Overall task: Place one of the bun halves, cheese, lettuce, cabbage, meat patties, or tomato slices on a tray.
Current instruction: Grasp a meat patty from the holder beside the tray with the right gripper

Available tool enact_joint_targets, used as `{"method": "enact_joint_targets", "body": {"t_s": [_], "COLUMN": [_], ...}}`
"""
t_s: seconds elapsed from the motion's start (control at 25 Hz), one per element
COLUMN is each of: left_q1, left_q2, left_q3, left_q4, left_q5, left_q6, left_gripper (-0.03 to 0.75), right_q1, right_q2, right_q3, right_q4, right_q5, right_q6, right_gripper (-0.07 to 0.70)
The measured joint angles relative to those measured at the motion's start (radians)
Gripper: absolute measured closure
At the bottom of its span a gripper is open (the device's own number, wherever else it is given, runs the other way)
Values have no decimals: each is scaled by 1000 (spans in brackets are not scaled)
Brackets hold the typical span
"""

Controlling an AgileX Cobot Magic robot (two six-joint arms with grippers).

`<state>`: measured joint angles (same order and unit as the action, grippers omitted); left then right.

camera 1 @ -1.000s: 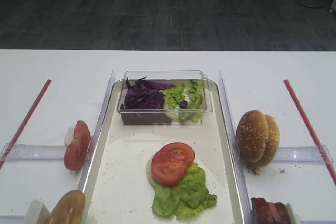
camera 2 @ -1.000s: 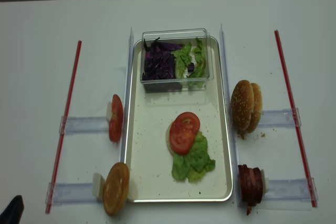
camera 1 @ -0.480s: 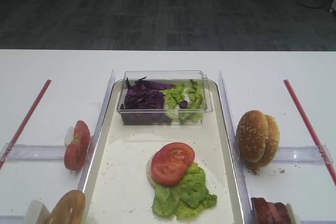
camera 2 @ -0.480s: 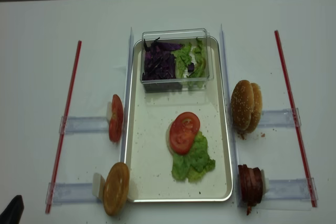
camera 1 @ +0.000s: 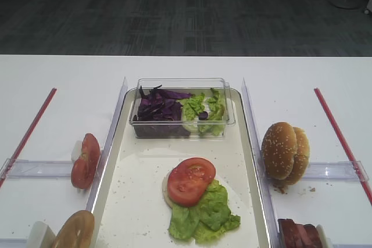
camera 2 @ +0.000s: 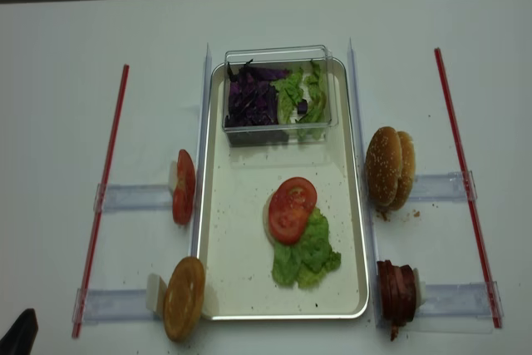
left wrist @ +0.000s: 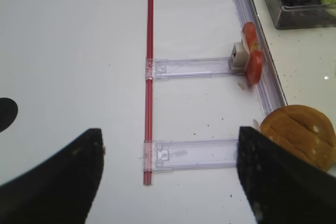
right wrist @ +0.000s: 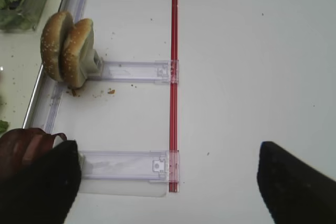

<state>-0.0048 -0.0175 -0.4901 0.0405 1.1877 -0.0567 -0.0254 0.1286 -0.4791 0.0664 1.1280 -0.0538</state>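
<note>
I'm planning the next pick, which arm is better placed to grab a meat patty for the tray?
Probably the right: its open gripper hovers beside the meat patties; they stand right of the tray.

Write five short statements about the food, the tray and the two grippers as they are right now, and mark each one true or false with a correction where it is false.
1. A tomato slice lies on the lettuce in the tray. True.
2. The clear box holds only purple cabbage. False: it also holds green lettuce beside the cabbage.
3. The sesame bun halves stand on edge right of the tray. True.
4. The right gripper is shut on a bun half. False: its jaws stand wide open and hold nothing.
5. The meat patties lie inside the tray. False: they stand outside its right rim, near the front corner.
</note>
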Motion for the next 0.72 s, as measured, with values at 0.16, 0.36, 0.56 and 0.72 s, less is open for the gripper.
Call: {"method": "enact_joint_targets", "body": {"t_s": [0.16,0.36,0.56,0.72], "left_q1": [0,0,0,0], "left_q2": [0,0,0,0], "left_q3": [0,0,0,0], "left_q4": [0,0,0,0], "left_q5": [0,0,0,0], "left_q6": [0,0,0,0], "left_gripper": [225,225,225,225], "right_q1": [0,0,0,0], "right_q2": [114,265,419,517], "right_q3": [0,0,0,0], "right_q4": [0,-8,-9,-9], "right_q5": [0,0,-8,-14], "right_q6": [8,32,54,54], "right_gripper": [-60,-60,-60,-60]}}
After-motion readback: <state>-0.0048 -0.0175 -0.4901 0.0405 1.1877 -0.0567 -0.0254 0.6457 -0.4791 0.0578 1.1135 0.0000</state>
